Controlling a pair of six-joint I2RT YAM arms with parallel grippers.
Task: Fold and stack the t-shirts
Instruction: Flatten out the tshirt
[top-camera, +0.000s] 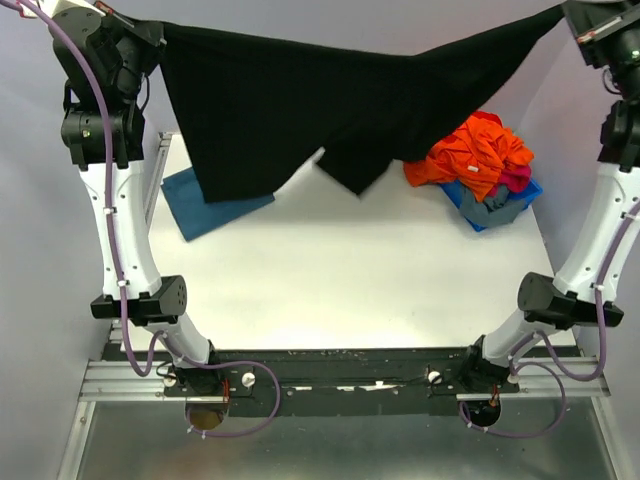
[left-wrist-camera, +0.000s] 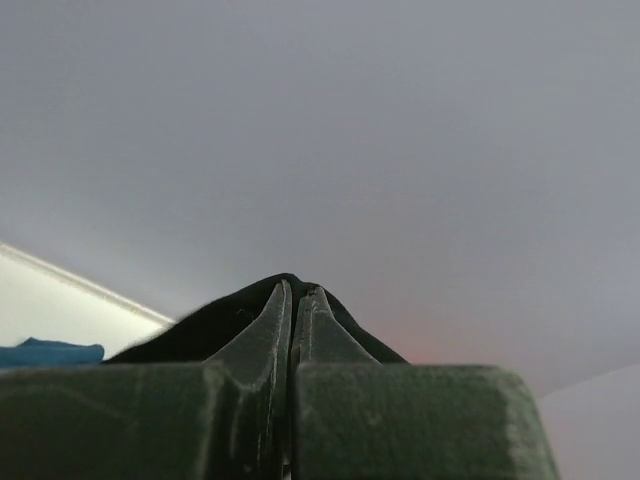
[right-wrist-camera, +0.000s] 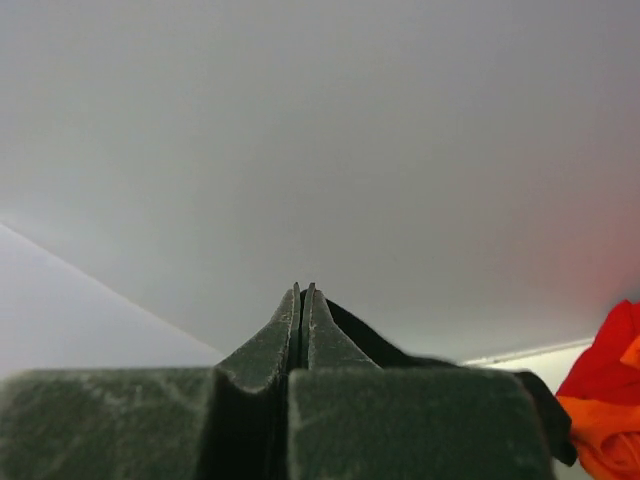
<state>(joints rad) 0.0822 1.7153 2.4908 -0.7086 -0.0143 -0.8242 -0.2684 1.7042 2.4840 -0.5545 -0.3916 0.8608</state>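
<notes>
The black t-shirt hangs stretched in the air between both grippers, high over the back of the white table. Its print is hidden. My left gripper is shut on its left end; black cloth shows around the closed fingers. My right gripper is shut on its right end; black cloth shows beside the closed fingers. The folded teal-blue shirt lies flat at the table's back left, partly behind the hanging cloth, and shows in the left wrist view.
A pile of orange, red and grey clothes sits in a blue bin at the back right; the orange cloth shows in the right wrist view. Grey walls stand to both sides. The arm bases are at the near edge.
</notes>
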